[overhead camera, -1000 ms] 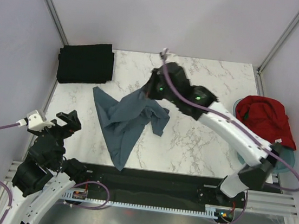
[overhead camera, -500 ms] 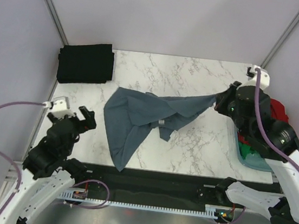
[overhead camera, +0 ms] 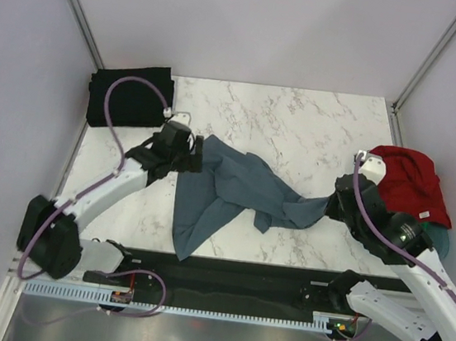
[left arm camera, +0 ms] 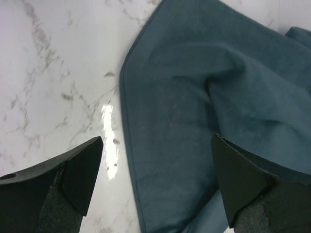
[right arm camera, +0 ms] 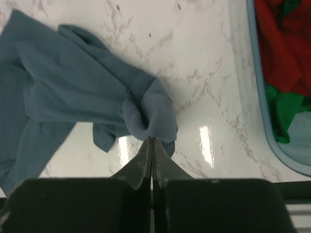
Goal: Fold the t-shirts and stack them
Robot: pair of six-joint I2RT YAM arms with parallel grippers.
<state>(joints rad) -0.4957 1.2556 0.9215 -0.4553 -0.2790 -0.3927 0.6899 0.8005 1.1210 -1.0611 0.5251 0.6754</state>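
Observation:
The slate blue-grey t-shirt (overhead camera: 234, 189) lies crumpled across the middle of the marble table. My right gripper (overhead camera: 329, 209) is shut on a bunched fold of the shirt (right arm camera: 148, 116) at its right end. My left gripper (overhead camera: 194, 160) is open over the shirt's left edge (left arm camera: 127, 121), one finger above the marble and the other above the cloth. The black t-shirt (overhead camera: 130, 96) lies folded at the back left corner. The red t-shirt (overhead camera: 405, 182) sits in the tub on the right, and the green one (right arm camera: 286, 109) shows beneath it.
The pale blue plastic tub (right arm camera: 243, 73) stands at the table's right edge, close to my right arm. A black rail (overhead camera: 224, 271) runs along the near edge. Grey walls enclose the table at the left, back and right.
My left arm has reached out from the near left to the shirt's left edge. My right gripper has pulled the shirt's right end lower and nearer, and the cloth has bunched.

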